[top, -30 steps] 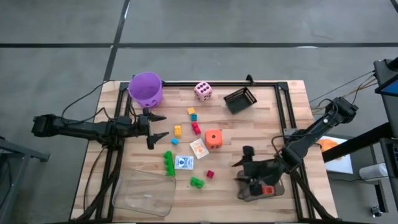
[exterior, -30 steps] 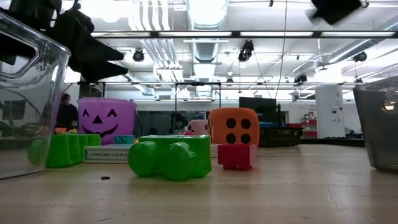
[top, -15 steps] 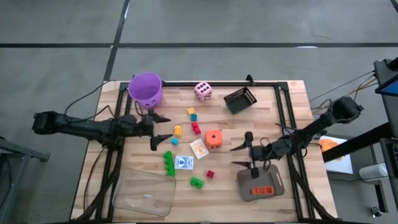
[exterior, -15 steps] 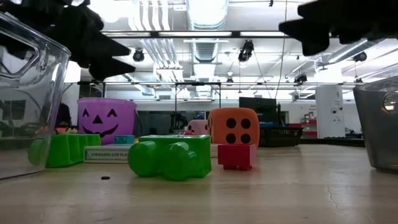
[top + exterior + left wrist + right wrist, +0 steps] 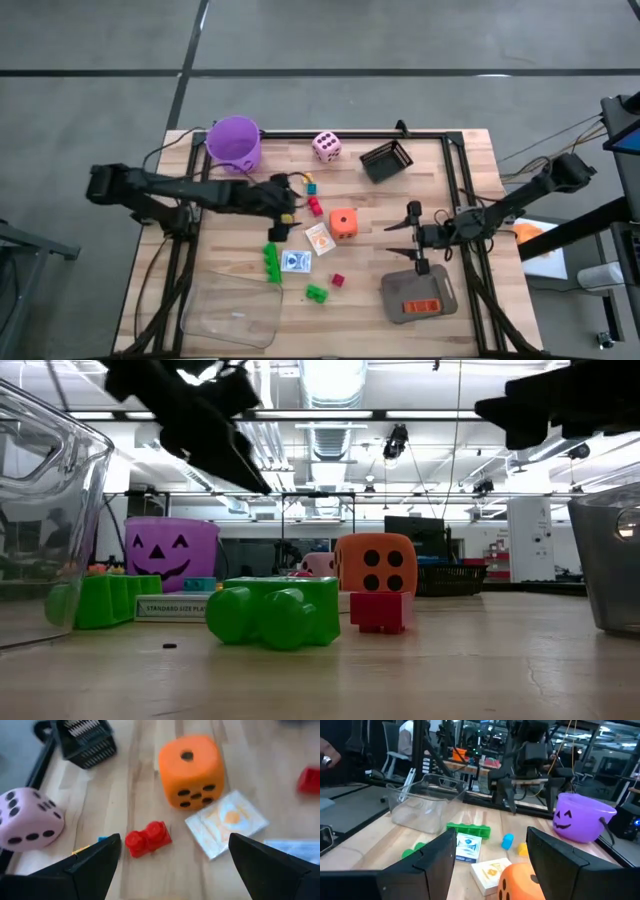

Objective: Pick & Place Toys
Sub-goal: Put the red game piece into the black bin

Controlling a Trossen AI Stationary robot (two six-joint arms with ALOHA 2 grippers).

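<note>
Toys lie spread over the wooden table: an orange die point(image 5: 343, 222), a pink die point(image 5: 326, 146), two card packs point(image 5: 320, 238), green bricks point(image 5: 271, 262), and red bricks point(image 5: 316, 205). My left gripper point(image 5: 290, 207) hangs open above the table's middle, tilted downward. In its wrist view a red brick point(image 5: 148, 838) lies on the table below and between its fingers, untouched. My right gripper point(image 5: 392, 240) is open and level, right of the orange die and just beyond the grey tray point(image 5: 420, 298). Nothing is between its fingers point(image 5: 440, 855).
A purple bucket point(image 5: 234, 142) stands at the far left, a black basket point(image 5: 386, 160) at the far right. A clear container point(image 5: 235, 315) sits at the near left edge. An orange brick point(image 5: 422, 305) lies in the grey tray.
My left gripper has moved toward the table's right edge, from beside the purple bucket to over the small bricks, tipping its fingers downward and staying open. My right gripper has drawn back from over the grey tray toward the far edge and levelled out, still open.
</note>
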